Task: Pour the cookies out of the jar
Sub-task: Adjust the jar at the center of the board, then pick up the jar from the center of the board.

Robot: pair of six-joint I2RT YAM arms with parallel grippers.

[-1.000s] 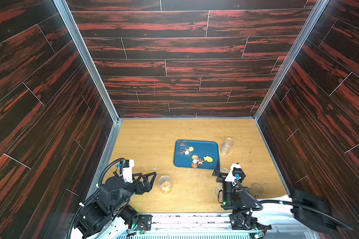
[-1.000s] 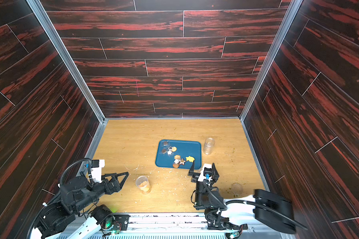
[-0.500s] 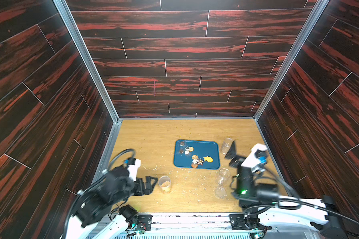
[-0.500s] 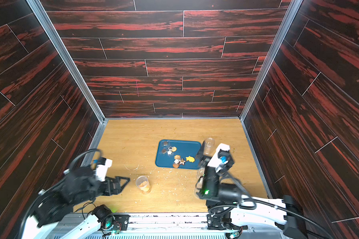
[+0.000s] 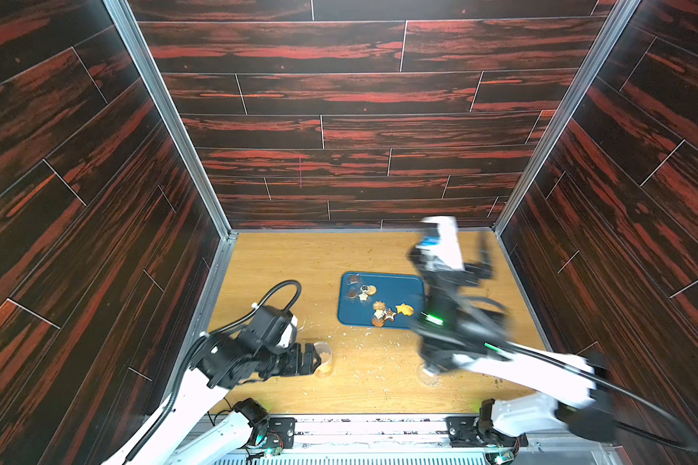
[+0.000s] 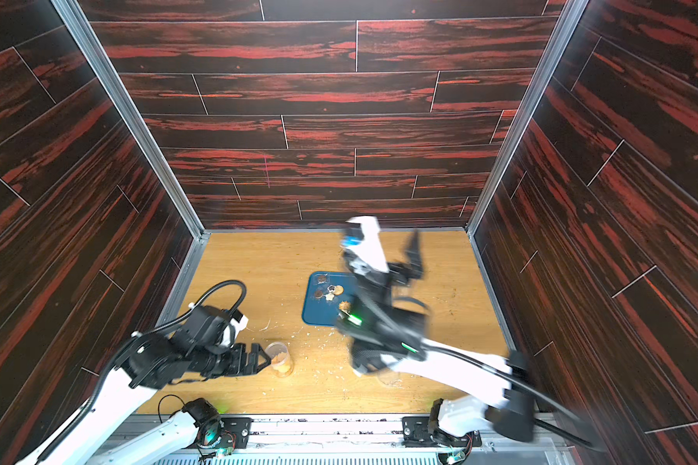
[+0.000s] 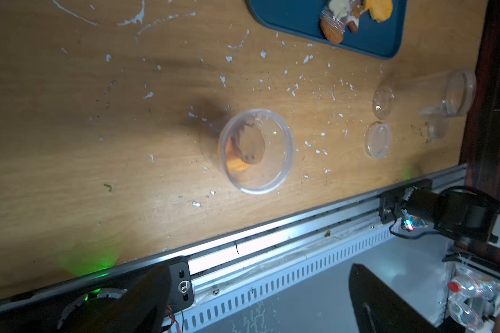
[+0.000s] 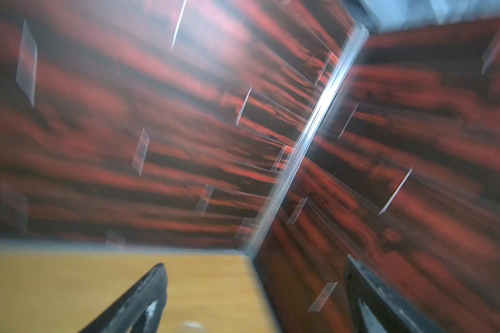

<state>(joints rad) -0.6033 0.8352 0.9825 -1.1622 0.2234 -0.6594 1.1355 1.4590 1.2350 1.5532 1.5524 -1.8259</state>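
Observation:
The jar (image 5: 324,359) (image 6: 280,359) is a clear, lidless cup standing upright on the wooden floor near the front. It holds cookies (image 7: 247,144), brown and orange. My left gripper (image 5: 313,358) (image 6: 264,358) is open, higher than the jar and just to its left. In the left wrist view the left gripper (image 7: 260,302) has nothing between its fingers. More cookies (image 5: 387,312) lie on a blue tray (image 5: 383,284) (image 6: 313,316). My right gripper (image 5: 483,257) (image 6: 416,261) is raised at the back right, blurred, open and empty. In its wrist view the right gripper (image 8: 257,297) faces the wall corner.
Pale crumbs (image 5: 379,346) are scattered between the jar and the tray. Clear empty containers and lids (image 7: 378,139) (image 7: 459,92) lie near the front right, one (image 5: 428,372) under my right arm. Dark wooden walls close in three sides. A metal rail (image 5: 363,422) runs along the front.
My right arm has swung up from the front of the table toward the back right corner. My left gripper has moved right, up to the jar.

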